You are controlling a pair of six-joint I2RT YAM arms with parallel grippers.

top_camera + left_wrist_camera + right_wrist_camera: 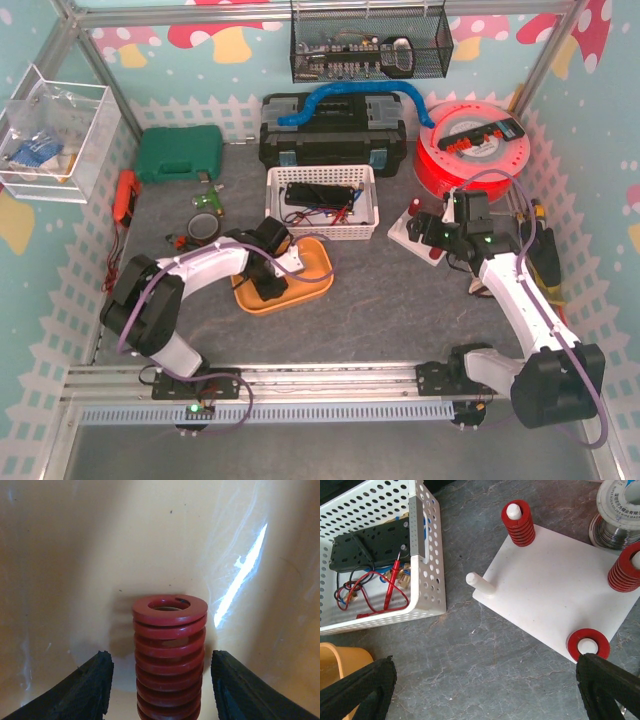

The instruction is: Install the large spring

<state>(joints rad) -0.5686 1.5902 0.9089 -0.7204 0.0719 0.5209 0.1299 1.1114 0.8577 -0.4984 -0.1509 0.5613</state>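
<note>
Left gripper (161,672) sits down inside the orange tray (75,555) with the large red spring (169,645) between its two black fingers (85,690). In the left wrist view a strip of tray shows on each side between the coils and the pads, so the jaws stand part-way open around the spring and have no hold on it. The spring sits midway between the pads, a little nearer the right one, and its open end ring reaches past the fingertips. I cannot tell from that view whether the spring stands or lies on the tray.

From above, the tray lies on the grey table (400,310), just in front of the white perforated basket (427,555) that holds a black box and red leads.

Further right, the right gripper (485,680) hangs above the table with its jaws spread wide and nothing in them. Beyond it lies the white peg board (555,580). Three of its corner pegs carry red springs (519,524), and the corner peg nearest the basket (479,582) is bare. A spool of wire (620,505) sits just beside the board's far edge.
</note>
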